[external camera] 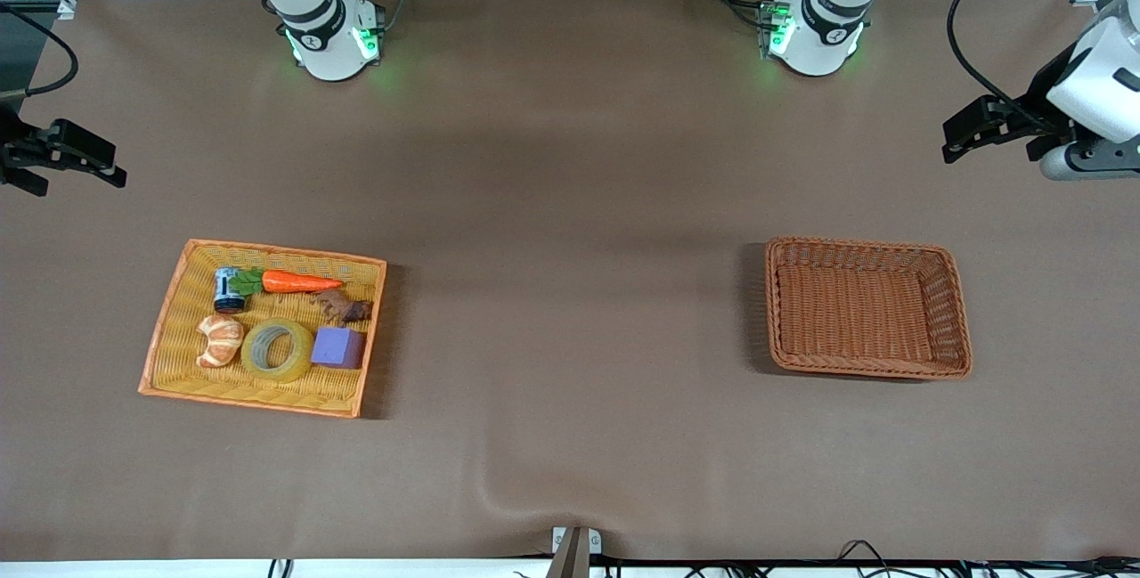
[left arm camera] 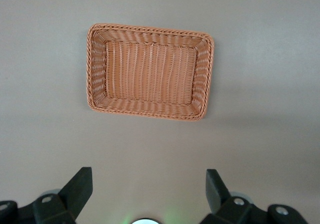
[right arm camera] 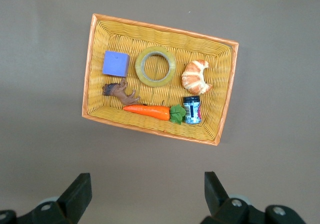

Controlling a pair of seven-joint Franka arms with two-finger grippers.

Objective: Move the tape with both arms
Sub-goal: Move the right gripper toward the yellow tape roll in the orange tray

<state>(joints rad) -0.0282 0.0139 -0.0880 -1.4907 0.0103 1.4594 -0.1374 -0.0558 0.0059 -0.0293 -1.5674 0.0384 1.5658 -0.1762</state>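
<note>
Both arms are cut off by the front view's edges. The right arm's links leave the top edge above its base (external camera: 331, 42); its gripper (external camera: 62, 159) sits at the side edge, its wrist out of frame. The left arm's wrist (external camera: 1100, 88) is cropped at the other side edge. In each wrist view, only the finger (left arm camera: 80, 186) (right arm camera: 77, 191) tips show; the gripper bodies run off the lower edge. The label on the small can (right arm camera: 192, 109) is too small to read. The brown figure (right arm camera: 120, 92) beside the carrot (right arm camera: 149, 111) is too small to identify.
</note>
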